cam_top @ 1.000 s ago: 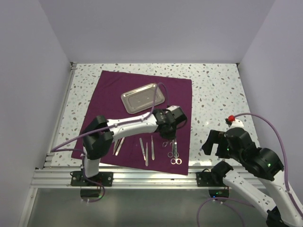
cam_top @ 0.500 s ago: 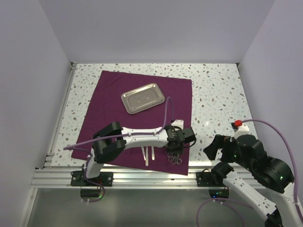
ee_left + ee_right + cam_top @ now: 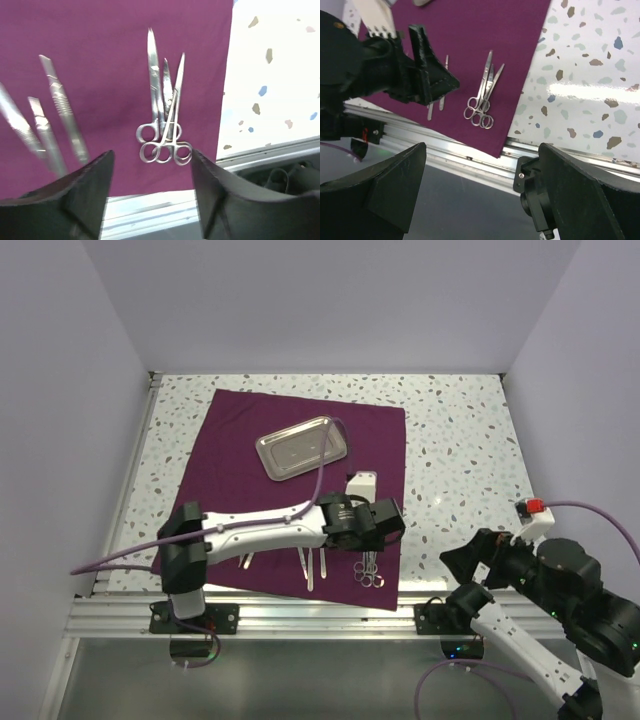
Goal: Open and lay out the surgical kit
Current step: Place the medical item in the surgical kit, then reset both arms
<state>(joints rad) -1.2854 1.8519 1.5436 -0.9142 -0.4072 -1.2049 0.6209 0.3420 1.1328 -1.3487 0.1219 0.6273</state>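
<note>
Hovering the left gripper (image 3: 151, 155), spread wide and gripping nothing, over the scissors (image 3: 162, 135) bunched at the cloth wrap's (image 3: 230, 450) near right corner, likely having just let go of them. Leaving tweezers (image 3: 305, 562) alongside, tray (image 3: 300, 447) farther back. Holding the right gripper (image 3: 482, 146), even wider and empty, clear of the cloth.

From above, the left gripper (image 3: 392, 523) covers the blade tips of the scissors (image 3: 370, 572) and the far ends of the tweezers (image 3: 308, 566); how many scissors lie piled there is too small to tell. At the left wrist the tweezers are blurred, their near ends hidden behind a finger (image 3: 75, 195), and the cloth wrap (image 3: 100, 40) runs off the frame's top and left edges.
</note>
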